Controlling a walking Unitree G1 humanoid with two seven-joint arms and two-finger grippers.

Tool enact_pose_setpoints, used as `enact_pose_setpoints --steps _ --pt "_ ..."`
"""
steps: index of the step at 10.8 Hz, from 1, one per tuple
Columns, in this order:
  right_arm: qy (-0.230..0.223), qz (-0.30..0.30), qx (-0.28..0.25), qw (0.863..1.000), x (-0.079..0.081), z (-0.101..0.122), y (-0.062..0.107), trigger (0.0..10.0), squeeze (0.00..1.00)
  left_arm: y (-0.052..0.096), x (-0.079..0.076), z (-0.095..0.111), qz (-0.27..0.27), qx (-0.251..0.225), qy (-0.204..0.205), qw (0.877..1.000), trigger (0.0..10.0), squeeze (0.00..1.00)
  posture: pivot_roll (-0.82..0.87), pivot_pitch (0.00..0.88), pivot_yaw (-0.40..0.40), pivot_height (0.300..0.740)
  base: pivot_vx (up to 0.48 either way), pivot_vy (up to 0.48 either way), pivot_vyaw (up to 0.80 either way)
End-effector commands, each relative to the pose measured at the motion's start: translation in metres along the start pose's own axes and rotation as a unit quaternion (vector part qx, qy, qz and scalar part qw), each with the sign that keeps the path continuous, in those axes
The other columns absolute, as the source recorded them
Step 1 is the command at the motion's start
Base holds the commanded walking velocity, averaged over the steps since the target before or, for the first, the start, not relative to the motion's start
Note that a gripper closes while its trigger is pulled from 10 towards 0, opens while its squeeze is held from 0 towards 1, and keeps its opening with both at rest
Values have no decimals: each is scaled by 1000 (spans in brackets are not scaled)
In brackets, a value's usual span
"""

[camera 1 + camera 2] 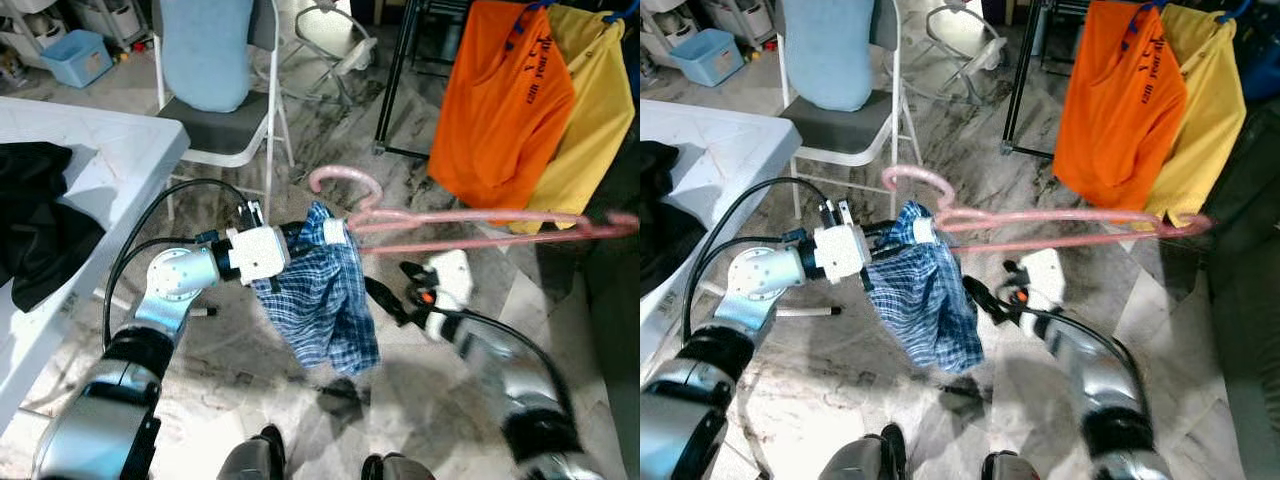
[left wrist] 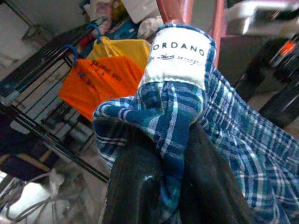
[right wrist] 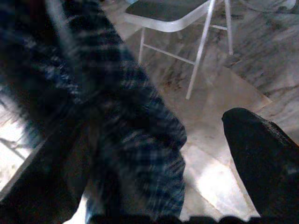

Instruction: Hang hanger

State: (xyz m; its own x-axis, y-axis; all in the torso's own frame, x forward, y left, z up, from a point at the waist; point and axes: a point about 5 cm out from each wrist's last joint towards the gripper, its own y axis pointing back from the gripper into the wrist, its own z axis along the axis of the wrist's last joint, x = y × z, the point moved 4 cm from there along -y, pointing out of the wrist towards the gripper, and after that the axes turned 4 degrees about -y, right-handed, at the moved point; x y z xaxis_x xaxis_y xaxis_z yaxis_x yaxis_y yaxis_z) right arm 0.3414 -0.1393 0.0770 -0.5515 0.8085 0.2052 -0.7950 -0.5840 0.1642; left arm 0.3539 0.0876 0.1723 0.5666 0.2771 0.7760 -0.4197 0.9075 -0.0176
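The pink plastic hanger (image 1: 470, 222) lies level across mid-frame, carrying blue checked cloth shorts (image 1: 325, 295) whose waistband the left hand (image 1: 318, 235) pinches to steady them, while the right hand (image 1: 395, 290) gapes empty below, likely ready to take over.

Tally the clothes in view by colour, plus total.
Blue plaid: 1, shorts pinched in the left gripper
Orange: 1, shirt on the rack
Yellow: 1, shirt behind it
Black: 1, garment on the table
Total: 4
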Motion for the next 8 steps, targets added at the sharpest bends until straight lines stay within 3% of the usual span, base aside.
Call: enact_pose_setpoints --steps 1,3,6,8 --pt "-2 13 -2 1000 2 2 4 10000 0 1 7 2 5 -2 -16 1000 0 0 -28 215 35 740 0 0 0" --pt "-1 42 1 999 7 4 9 10000 0 0 8 2 5 -2 -20 1000 0 0 -27 219 45 740 0 0 0" --pt "7 36 15 999 8 -3 7 10000 0 -6 8 13 1 -35 -28 999 0 0 -19 225 52 740 0 0 0" --pt "7 35 -15 999 7 9 6 10000 0 -2 6 14 0 -39 -29 999 0 0 -13 226 47 740 0 0 0"
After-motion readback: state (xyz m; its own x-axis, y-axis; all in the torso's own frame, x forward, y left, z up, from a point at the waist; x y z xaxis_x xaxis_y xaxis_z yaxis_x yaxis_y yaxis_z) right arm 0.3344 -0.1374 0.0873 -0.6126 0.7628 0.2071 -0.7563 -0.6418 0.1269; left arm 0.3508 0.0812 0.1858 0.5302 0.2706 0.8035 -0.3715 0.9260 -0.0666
